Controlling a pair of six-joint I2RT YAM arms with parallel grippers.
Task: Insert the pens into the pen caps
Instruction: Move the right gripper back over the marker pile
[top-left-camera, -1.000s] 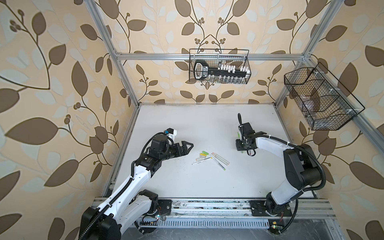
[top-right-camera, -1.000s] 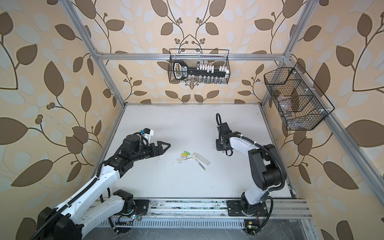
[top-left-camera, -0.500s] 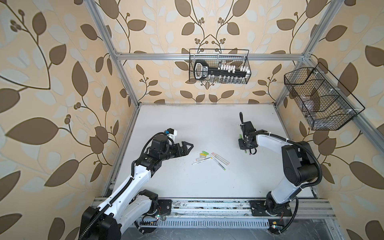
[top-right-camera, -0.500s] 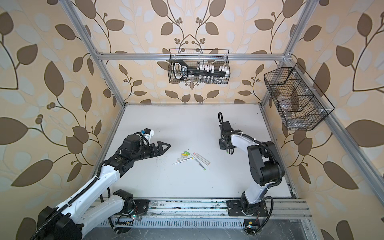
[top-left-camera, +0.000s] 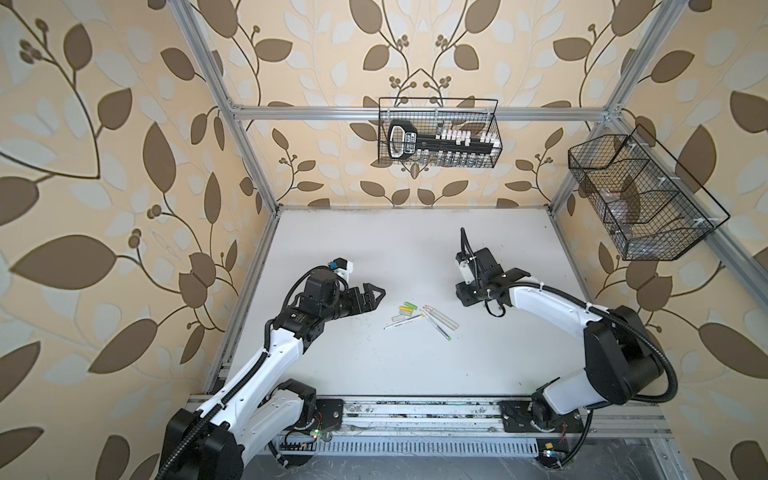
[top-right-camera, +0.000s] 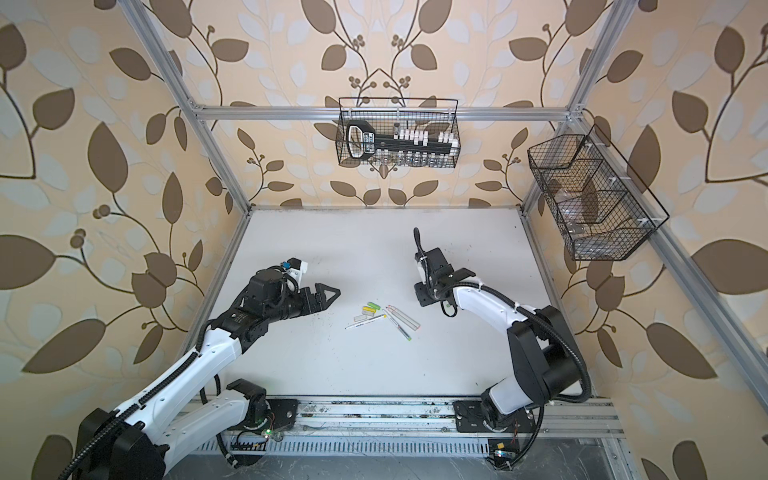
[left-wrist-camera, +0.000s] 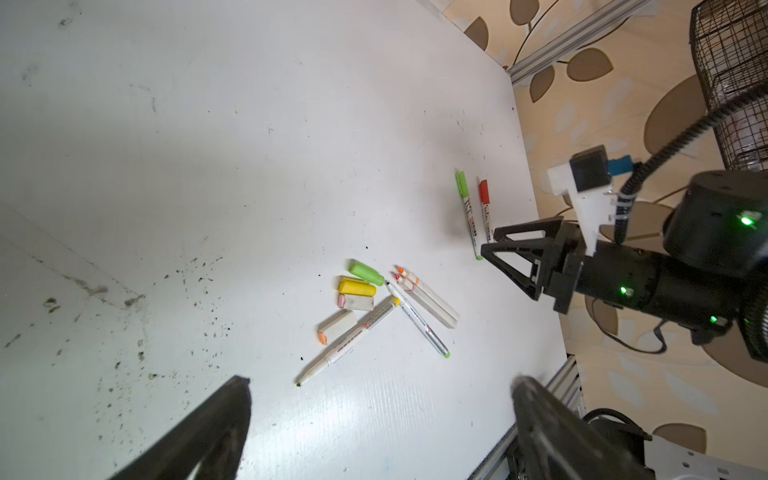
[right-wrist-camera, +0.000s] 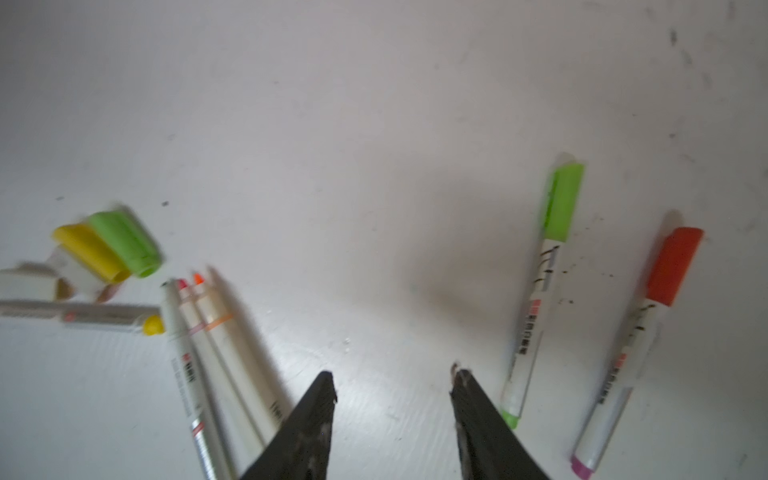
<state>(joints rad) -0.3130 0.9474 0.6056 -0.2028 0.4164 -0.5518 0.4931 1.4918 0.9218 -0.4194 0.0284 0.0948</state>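
My right gripper (right-wrist-camera: 392, 374) hangs part open, nothing between its jaws, low over the table (right-wrist-camera: 374, 104). Just beside it lie a green-topped pen (right-wrist-camera: 536, 299) and a red-topped pen (right-wrist-camera: 640, 332), both capped. They are well apart from the loose green cap (left-wrist-camera: 366, 272), on my right arm's side of it. I judge those two finished.

The rest lies around the green cap. The yellow cap (left-wrist-camera: 356, 286) touches it, and two white caps (left-wrist-camera: 356, 302) lie just past the yellow one. A yellow-ended pen (left-wrist-camera: 353, 336) lies beside them. A green-ended pen (left-wrist-camera: 417, 320) and two thick pens (left-wrist-camera: 432, 301) have their tips near the green cap. That leaves four bare pens and four loose caps.

My left gripper (left-wrist-camera: 382, 380) stands wide and empty, near the green cap on my left arm's side, pointing toward it.

I take this as the gap between pens. Next, one gripper should take a bare pen at mid-barrel and the other its matching cap. Everything lies flat and close together, so my fingers must straddle one piece without nudging its neighbours. Then tip and cap mouth need lining up before the push.
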